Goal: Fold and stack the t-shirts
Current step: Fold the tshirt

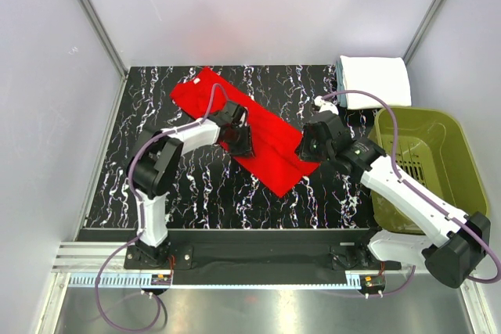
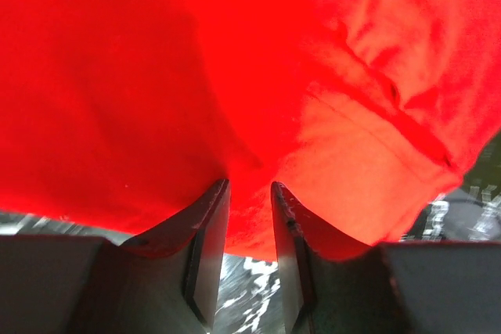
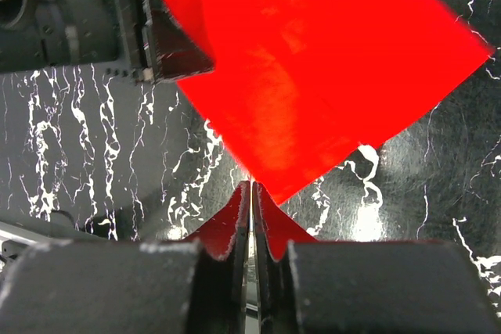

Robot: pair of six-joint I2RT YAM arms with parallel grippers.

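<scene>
Your left claw (image 2: 249, 197) is narrowed onto a bunched fold of the plain bright red cloth t-shirt (image 2: 156, 76). Cloth fills the slim gap between its 2 fingers. Your right claw (image 3: 251, 189) has its 2 fingers pressed together with no gap showing. A pointed corner of the red t-shirt lies on the table below the tips, not pinched.

From above, the left claw sits on the near long edge of the shirt, roughly midway along it. The right claw sits at the shirt's right-hand edge, close to its near end. The 2 claws are near each other but apart.

The red t-shirt lies as 1 long folded strip, running diagonally across the black, white-veined marbled tabletop (image 1: 196, 193) from far left toward near centre. Well apart from it, at the far right corner, a white t-shirt folded into a rectangle (image 1: 376, 80) lies flat. Just beside that, nearer to you and off the tabletop's right edge, stands the olive-green plastic basket (image 1: 462, 154).
</scene>
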